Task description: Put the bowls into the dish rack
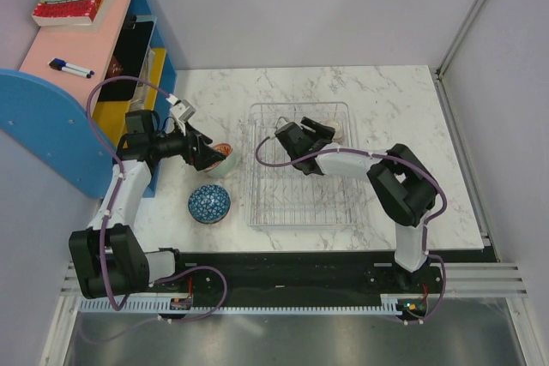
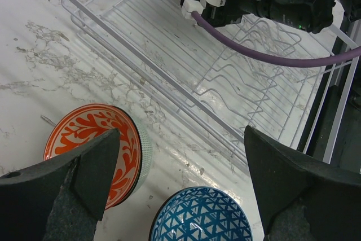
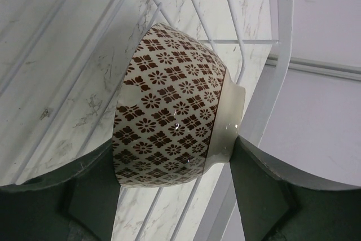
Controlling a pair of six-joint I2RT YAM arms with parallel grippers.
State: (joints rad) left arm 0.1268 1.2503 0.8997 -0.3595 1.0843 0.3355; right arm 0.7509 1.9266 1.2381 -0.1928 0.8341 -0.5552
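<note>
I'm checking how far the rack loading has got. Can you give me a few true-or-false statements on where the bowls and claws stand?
1. The blue bowl lies inside the dish rack. False: it sits on the table, outside the rack.
2. The left claw is open and holds nothing. True.
3. The brown-patterned bowl is between the fingers of the right claw, over the rack's wires. True.
4. The orange bowl is stacked in the blue bowl. False: they sit side by side on the table, apart.
</note>
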